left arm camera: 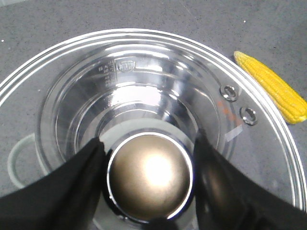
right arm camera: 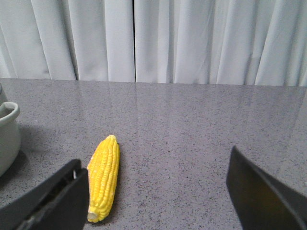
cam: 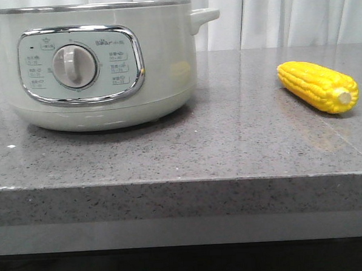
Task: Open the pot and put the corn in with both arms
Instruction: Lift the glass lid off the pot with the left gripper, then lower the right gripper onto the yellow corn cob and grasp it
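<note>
The pale grey-green pot [cam: 98, 61] stands at the left of the counter, its dial panel facing me. In the left wrist view my left gripper [left arm camera: 148, 143] is shut on the round metal knob [left arm camera: 149, 177] of a glass lid [left arm camera: 259, 143]. The pot's inner wall [left arm camera: 72, 96] and a side handle [left arm camera: 14, 163] show through the glass, so the lid looks raised over the pot. The yellow corn [cam: 318, 86] lies on the counter to the right, and also shows in the left wrist view [left arm camera: 273, 86]. My right gripper [right arm camera: 153, 201] is open wide and empty, well above the counter, with the corn [right arm camera: 104, 177] just inside its one finger.
The grey speckled counter [cam: 182, 153] has its front edge close to the camera. White curtains [right arm camera: 153, 38] hang behind. The pot's handle [right arm camera: 7, 124] lies a little beyond the corn in the right wrist view. Neither gripper shows in the front view.
</note>
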`<state>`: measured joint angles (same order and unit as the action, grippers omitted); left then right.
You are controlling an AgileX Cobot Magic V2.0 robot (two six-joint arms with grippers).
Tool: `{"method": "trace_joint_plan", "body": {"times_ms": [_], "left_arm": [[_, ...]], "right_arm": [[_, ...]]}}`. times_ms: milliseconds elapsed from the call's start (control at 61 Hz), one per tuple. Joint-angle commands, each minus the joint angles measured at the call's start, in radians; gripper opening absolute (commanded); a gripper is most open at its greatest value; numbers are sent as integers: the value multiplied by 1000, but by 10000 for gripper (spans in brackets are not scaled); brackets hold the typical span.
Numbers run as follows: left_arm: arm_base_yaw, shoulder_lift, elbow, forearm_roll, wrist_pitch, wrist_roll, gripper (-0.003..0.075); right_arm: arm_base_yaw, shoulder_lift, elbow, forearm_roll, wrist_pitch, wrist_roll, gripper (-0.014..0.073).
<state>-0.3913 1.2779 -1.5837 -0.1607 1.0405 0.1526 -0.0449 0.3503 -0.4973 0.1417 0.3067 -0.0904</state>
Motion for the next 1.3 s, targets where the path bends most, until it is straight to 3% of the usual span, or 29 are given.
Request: {"method": "trace_joint_plan", "body": {"times_ms": [0, 262, 558, 820, 1017, 1280], "left_arm": [[-7, -147, 78, -27, -160, -2, 223], [-7, -460, 447, -28, -231, -2, 223], [-7, -815, 722, -28, -227, -32, 223], [-7, -978, 811, -28, -187, -32, 223], [-7, -987, 816, -28, -187, -32, 223], [-7, -987, 816, -25, -197, -32, 223]], "right_arm": [[0, 15, -35, -8, -88, -4, 601], [0, 53, -35, -8, -84, -4, 601], [0, 229, -85, 12, -59, -4, 601], [72, 533, -282, 51, 60, -4, 601], [155, 826, -467, 76, 118, -4, 601], [175, 1093, -625, 88, 143, -4, 601]]}}
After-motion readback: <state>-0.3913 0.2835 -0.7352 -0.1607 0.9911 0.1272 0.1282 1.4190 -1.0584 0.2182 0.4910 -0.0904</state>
